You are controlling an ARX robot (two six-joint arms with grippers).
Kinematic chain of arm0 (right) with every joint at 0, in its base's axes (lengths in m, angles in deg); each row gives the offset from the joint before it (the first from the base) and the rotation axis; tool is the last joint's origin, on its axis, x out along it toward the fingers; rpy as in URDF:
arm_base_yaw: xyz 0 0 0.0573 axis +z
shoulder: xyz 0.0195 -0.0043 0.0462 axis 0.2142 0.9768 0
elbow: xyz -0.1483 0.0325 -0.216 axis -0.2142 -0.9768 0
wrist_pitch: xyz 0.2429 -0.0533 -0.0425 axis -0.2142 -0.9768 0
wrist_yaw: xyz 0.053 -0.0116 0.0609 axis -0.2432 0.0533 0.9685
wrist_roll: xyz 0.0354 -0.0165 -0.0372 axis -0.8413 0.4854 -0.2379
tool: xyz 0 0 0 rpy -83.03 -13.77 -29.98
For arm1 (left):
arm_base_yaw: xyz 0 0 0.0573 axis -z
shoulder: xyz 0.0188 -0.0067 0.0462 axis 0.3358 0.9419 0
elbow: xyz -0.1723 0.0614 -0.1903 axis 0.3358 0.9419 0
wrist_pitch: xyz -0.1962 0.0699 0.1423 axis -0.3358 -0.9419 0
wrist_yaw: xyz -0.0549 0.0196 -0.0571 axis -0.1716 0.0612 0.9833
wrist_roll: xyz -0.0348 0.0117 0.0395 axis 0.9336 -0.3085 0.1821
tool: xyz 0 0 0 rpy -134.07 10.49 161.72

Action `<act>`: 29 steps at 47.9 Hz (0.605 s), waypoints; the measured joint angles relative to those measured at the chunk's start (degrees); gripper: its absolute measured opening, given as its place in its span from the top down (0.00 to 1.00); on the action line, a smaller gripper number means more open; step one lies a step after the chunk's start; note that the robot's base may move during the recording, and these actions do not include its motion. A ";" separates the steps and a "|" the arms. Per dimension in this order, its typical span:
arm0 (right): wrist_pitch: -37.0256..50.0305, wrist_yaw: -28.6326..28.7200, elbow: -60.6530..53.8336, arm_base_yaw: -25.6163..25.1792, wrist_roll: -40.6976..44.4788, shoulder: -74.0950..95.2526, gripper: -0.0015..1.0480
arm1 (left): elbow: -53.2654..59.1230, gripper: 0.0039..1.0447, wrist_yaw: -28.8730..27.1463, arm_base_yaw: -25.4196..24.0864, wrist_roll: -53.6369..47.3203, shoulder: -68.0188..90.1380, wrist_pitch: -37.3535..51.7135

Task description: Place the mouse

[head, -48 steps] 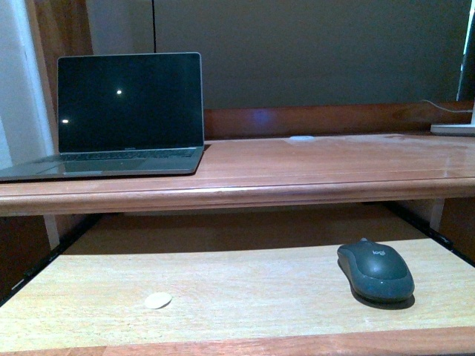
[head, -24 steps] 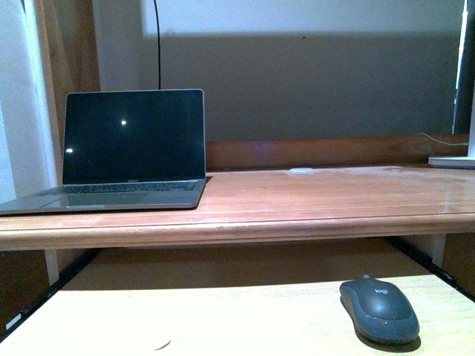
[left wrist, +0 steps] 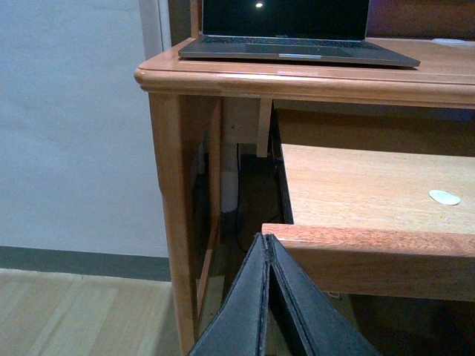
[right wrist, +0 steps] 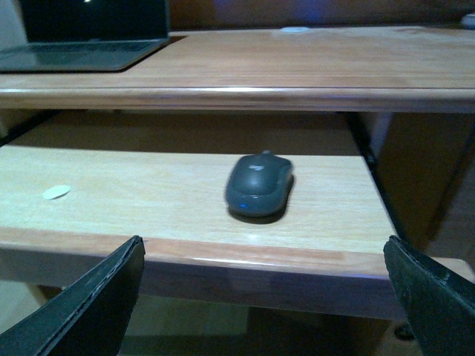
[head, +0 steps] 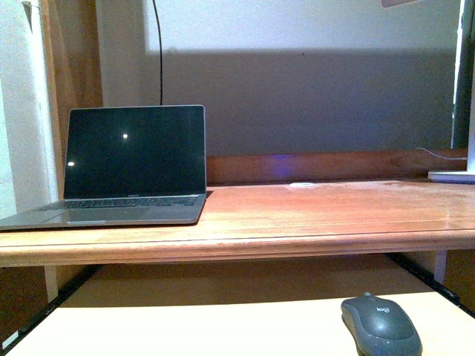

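Note:
The dark grey mouse [head: 381,325] lies on the pale pull-out shelf [head: 185,330] under the desk, toward its right end, and it shows in the right wrist view too, the mouse [right wrist: 259,184] resting flat. My right gripper [right wrist: 263,248] is open wide in front of the shelf's front edge, short of the mouse and touching nothing. My left gripper [left wrist: 266,241] is shut with nothing in it, just below the shelf's left front corner. Neither arm shows in the front view.
An open laptop [head: 126,167] with a dark screen stands at the left of the wooden desk top [head: 334,211]. A small white disc [right wrist: 56,192] lies on the shelf's left part. The desk's leg [left wrist: 174,215] and a wall stand beside my left gripper.
The front view has tilted upward: the laptop, desk and mouse all sit lower in the picture, and the white disc has dropped out of it. The mouse stays in its place on the shelf.

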 joint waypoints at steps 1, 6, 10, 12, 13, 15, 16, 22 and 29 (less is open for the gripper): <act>1.01 0.00 0.63 0.00 0.48 1.70 0.07 | 0.07 0.98 0.00 0.00 0.02 -0.07 0.04; 4.46 0.39 3.89 -1.01 1.20 9.25 0.07 | 1.70 0.98 0.02 -0.04 0.00 -1.77 0.42; 5.68 0.66 6.45 -2.95 1.16 14.73 0.07 | 2.80 0.95 0.07 -0.04 0.00 -2.34 0.42; 6.10 0.79 7.85 -4.20 1.09 17.62 0.07 | 2.80 0.88 0.04 -0.04 0.00 -2.38 0.42; 6.21 0.76 8.55 -4.87 1.09 19.21 0.07 | 2.80 0.84 0.04 -0.04 0.00 -2.49 0.42; 6.38 0.63 9.81 -6.34 1.07 22.08 0.07 | 2.80 0.78 0.04 -0.04 0.00 -2.54 0.42; 6.40 0.55 10.49 -7.06 1.05 23.41 0.07 | 2.80 0.74 0.04 -0.04 0.00 -2.54 0.42; 5.84 -0.59 14.36 -11.50 0.92 30.18 0.07 | 2.80 0.56 0.07 -0.04 0.00 -2.54 0.42; 2.56 -0.83 18.86 -16.00 -0.48 35.63 0.07 | 2.80 0.33 0.04 -0.04 0.00 -2.56 0.42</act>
